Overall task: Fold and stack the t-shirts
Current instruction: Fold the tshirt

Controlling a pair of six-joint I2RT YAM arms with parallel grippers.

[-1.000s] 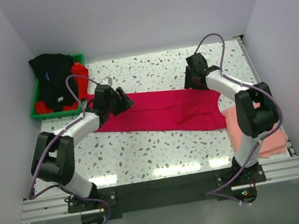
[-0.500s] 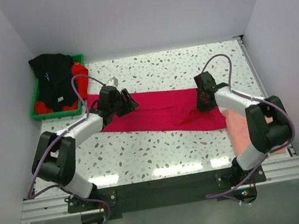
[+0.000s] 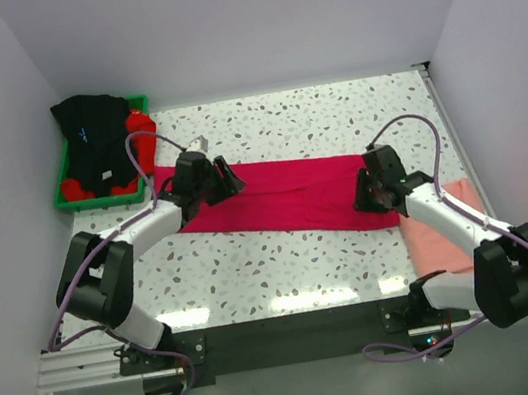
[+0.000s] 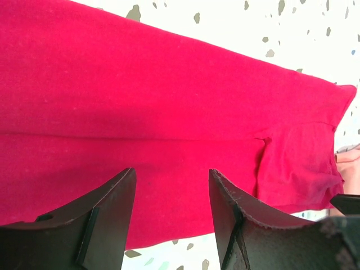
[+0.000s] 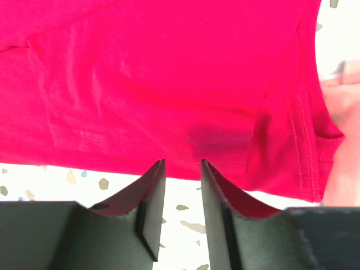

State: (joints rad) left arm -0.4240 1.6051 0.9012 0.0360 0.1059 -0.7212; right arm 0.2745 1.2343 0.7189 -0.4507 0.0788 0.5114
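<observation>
A crimson-pink t-shirt [image 3: 290,198] lies folded into a long strip across the middle of the table. It also fills the left wrist view [image 4: 169,107] and the right wrist view [image 5: 169,79]. My left gripper [image 3: 226,181] is open and empty just above the strip's left end [image 4: 171,180]. My right gripper [image 3: 365,193] is slightly open and empty at the near hem of the strip's right end [image 5: 181,166]. A salmon-pink t-shirt [image 3: 443,238] lies folded at the right. A black t-shirt [image 3: 93,145] and a bright red t-shirt [image 3: 141,142] sit in the tray.
A green plastic tray [image 3: 92,202] stands at the back left corner. White walls enclose the speckled table [image 3: 285,265] on three sides. The salmon-pink shirt's edge [image 5: 343,112] touches the crimson strip's right end.
My right gripper has moved from the strip's far edge across it to its near right end. The bump in the cloth there has flattened. My left gripper has barely moved.
</observation>
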